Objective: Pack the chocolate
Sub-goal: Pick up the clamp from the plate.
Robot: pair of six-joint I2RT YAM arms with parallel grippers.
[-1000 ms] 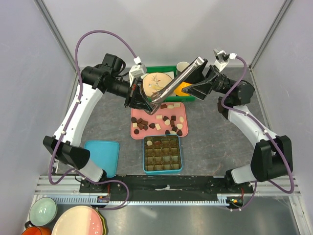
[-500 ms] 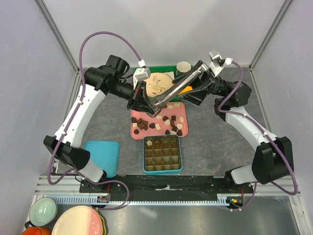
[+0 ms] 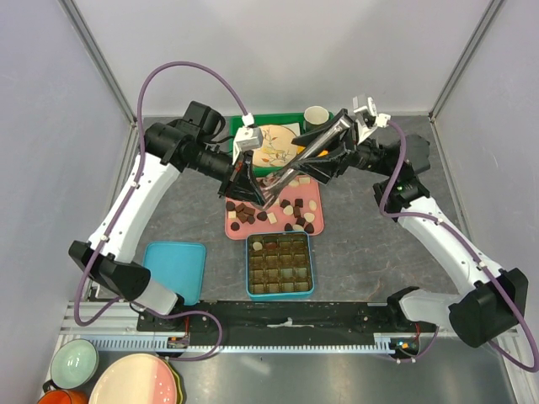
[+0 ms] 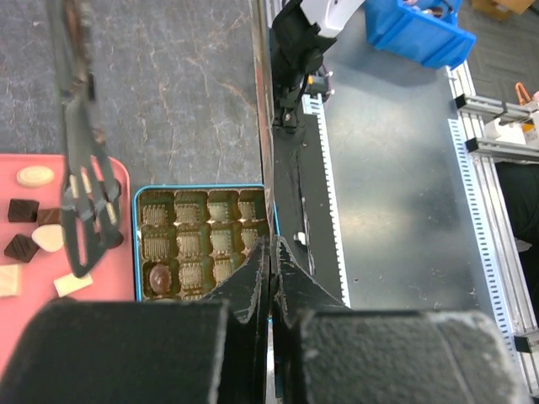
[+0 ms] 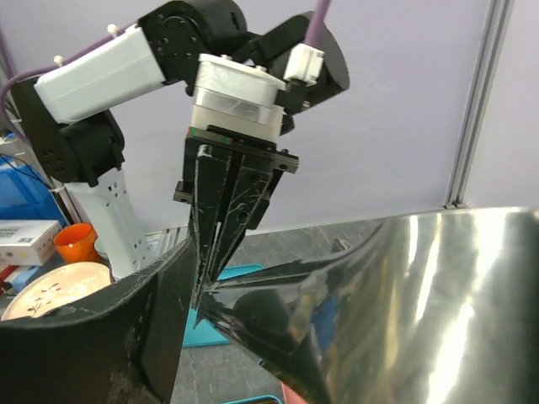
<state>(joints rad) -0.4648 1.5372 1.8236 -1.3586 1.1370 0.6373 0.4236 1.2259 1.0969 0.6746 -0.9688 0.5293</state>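
We see chocolate (image 3: 238,208) scattered on pink tray (image 3: 274,232), just below left fingers (image 4: 253,290). These are pinched shut on steel of tongs. Right fingers (image 5: 118,337) hold tongs' steel handle, set fairly wide. Slotted tongs head hangs over tray. Teal tin (image 3: 249,269) sits just in front of tray, few pieces in its cells. Teal lid (image 3: 175,271) lies on surface left of tin. Green crate (image 3: 290,119) behind tray holds plate (image 3: 268,145); cup (image 3: 315,114) inside crate.

Grey speckled table (image 3: 370,252). Resting on it, the cup inside the crate:
- teal compartment tin (image 3: 280,295), central, taken as the reference.
- pink tray (image 3: 231,227), against the far side of the tin.
- blue lid (image 3: 175,268), flat, near, left of the tin.
- green crate (image 3: 271,119), farther behind the tin.
- cream cup (image 3: 315,114), behind the tin, slightly right.
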